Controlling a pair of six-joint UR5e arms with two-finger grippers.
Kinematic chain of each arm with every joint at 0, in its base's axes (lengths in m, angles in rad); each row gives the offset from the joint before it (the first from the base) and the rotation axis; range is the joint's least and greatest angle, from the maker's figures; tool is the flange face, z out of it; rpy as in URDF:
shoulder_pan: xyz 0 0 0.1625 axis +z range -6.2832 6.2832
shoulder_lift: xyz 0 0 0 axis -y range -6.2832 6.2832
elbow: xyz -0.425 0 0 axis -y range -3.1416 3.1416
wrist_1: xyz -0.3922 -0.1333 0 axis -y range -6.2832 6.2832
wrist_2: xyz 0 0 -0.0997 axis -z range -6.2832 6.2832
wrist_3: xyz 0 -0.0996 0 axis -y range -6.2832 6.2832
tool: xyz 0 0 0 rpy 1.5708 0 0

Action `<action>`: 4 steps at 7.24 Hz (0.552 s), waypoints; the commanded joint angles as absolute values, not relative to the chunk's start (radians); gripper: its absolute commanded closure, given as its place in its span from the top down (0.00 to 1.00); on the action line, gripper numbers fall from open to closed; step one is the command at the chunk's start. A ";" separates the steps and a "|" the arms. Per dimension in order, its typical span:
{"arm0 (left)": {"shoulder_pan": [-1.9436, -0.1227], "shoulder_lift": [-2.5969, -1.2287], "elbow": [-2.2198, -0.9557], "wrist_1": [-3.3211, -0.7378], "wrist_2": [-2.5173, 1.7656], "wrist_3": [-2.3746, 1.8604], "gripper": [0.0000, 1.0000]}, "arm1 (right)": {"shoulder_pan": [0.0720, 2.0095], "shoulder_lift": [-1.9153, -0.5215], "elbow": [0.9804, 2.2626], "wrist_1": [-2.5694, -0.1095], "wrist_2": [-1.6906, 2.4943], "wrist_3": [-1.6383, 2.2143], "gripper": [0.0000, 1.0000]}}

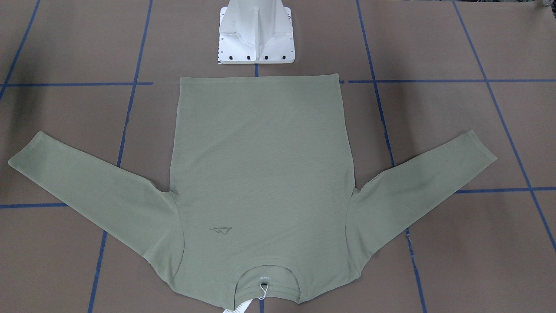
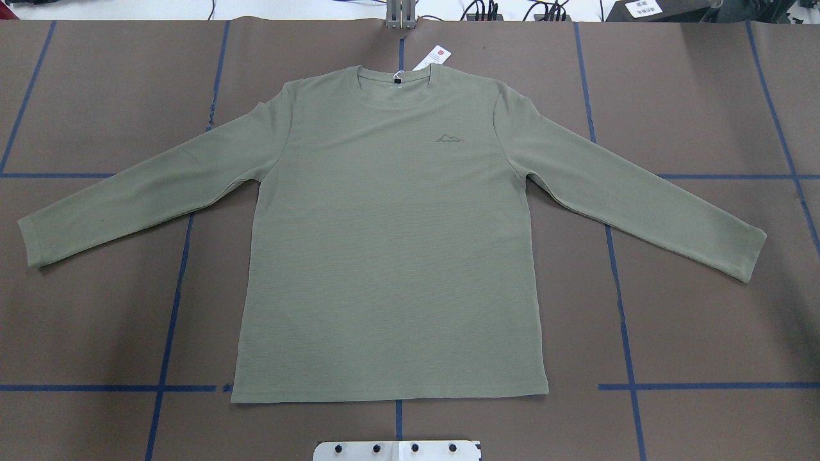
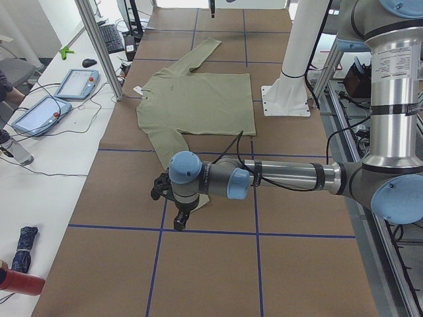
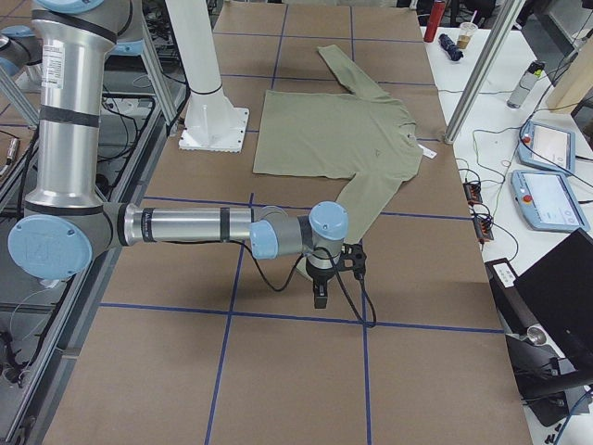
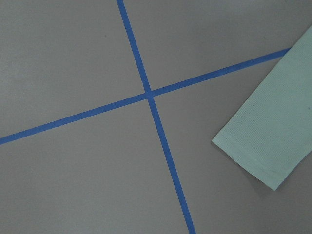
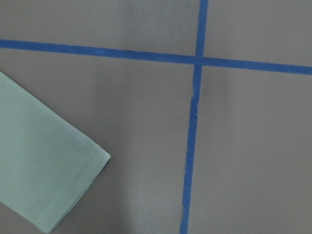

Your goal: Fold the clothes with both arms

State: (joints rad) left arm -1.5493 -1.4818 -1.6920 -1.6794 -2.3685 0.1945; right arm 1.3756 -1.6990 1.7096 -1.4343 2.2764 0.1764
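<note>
The brown table surface [image 2: 705,96] is divided into squares by blue tape lines [image 2: 631,387], and a white pedestal base [image 1: 256,32] is set on it. Two tablets [image 3: 78,84] (cables attached) are laid on a white side bench [image 3: 59,152].

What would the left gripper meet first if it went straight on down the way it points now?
Most likely the bare brown table, just past the sleeve cuff. The left gripper points down beside it, but depth is unclear, so it might clip the cuff.

Even, diffuse light, sharp focus, faint soft shadows beside the shirt [image 2: 384,256].
</note>
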 commanded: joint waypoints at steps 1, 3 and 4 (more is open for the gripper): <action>-1.549 -1.479 -1.692 -1.739 -2.370 0.198 1.00 | 1.353 -1.697 1.712 -1.433 2.276 0.176 1.00; -1.549 -1.479 -1.690 -1.813 -2.365 0.199 1.00 | 1.344 -1.689 1.735 -1.331 2.276 0.179 1.00; -1.551 -1.464 -1.692 -1.950 -2.367 0.201 1.00 | 1.344 -1.689 1.736 -1.233 2.275 0.186 1.00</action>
State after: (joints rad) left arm -1.5496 -1.4753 -1.6904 -1.8219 -2.3670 0.1991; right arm 1.3468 -1.6915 1.7285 -1.3377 2.2761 0.1804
